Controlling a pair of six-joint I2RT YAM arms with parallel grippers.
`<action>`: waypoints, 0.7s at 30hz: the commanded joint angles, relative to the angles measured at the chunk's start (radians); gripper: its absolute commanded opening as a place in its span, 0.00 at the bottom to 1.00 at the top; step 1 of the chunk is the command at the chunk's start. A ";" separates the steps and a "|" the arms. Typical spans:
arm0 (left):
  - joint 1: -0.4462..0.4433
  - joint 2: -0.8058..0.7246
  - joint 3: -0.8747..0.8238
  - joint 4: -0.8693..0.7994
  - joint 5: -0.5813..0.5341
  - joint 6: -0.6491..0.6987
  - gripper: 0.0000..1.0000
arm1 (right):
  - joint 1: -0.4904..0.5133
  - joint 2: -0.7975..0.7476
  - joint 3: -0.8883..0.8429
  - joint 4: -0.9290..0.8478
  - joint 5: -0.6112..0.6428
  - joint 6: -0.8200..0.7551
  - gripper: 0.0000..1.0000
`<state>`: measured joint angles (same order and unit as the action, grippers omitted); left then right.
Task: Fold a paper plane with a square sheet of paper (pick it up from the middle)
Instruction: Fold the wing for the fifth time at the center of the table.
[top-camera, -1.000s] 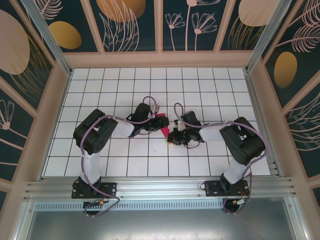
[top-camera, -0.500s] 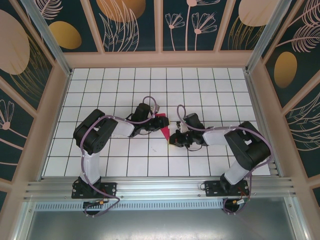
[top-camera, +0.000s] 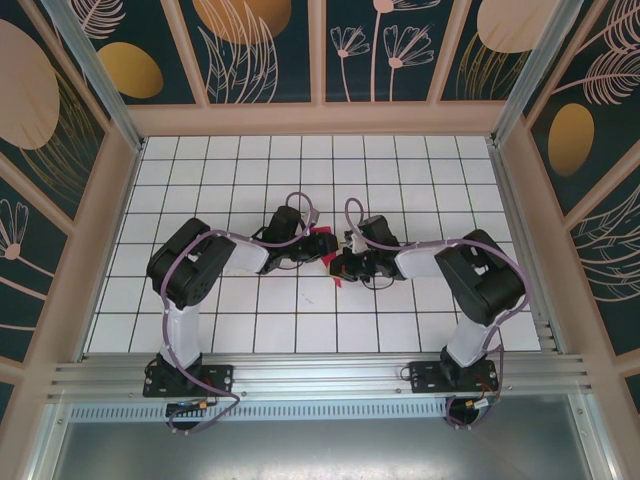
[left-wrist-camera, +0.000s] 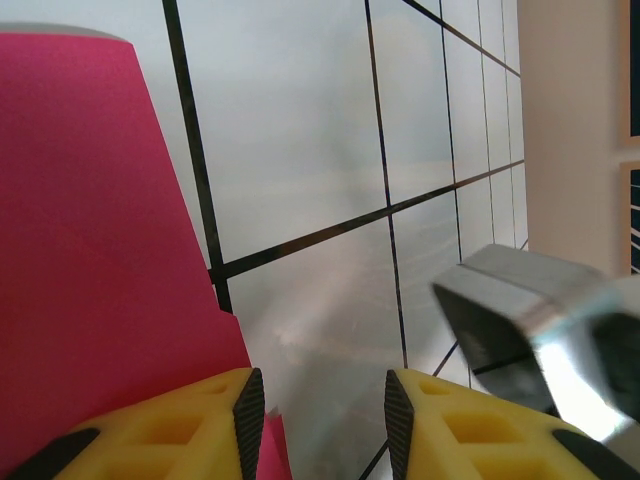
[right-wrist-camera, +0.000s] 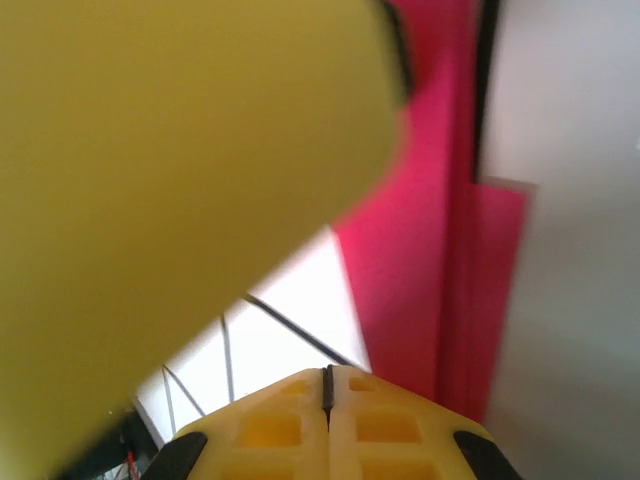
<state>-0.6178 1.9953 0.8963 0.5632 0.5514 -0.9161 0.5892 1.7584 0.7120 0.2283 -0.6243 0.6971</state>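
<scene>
Because it is thin, handling: the pink paper (left-wrist-camera: 100, 220) is likely light, limp and slippery on the table (top-camera: 400, 170); best pinched at a creased edge near its middle.
Place: mid-table, between both grippers, well away from every edge.
Left gripper (left-wrist-camera: 318, 400): jaws partly apart, nothing between them; one finger over the paper's edge.
Right gripper (right-wrist-camera: 326, 375): jaws pressed together, empty.
Wrist views: overlapped layers and a stepped fold edge, too small to read from above.

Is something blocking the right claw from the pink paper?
Nothing visible. The shut right gripper sits right beside the pink paper; a blurry yellow finger looms to its side, not between.
</scene>
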 joint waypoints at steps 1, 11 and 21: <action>0.001 0.054 -0.008 -0.103 -0.029 0.029 0.40 | -0.017 0.028 -0.027 -0.014 0.049 -0.006 0.00; 0.004 0.051 0.029 -0.123 -0.050 0.113 0.41 | -0.025 0.069 -0.110 -0.074 0.052 -0.021 0.00; 0.037 0.049 0.056 -0.119 -0.057 0.175 0.43 | -0.032 0.085 -0.117 -0.097 0.058 -0.037 0.00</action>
<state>-0.6159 2.0022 0.9443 0.4850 0.5739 -0.8001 0.5682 1.7771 0.6582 0.3244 -0.6502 0.6872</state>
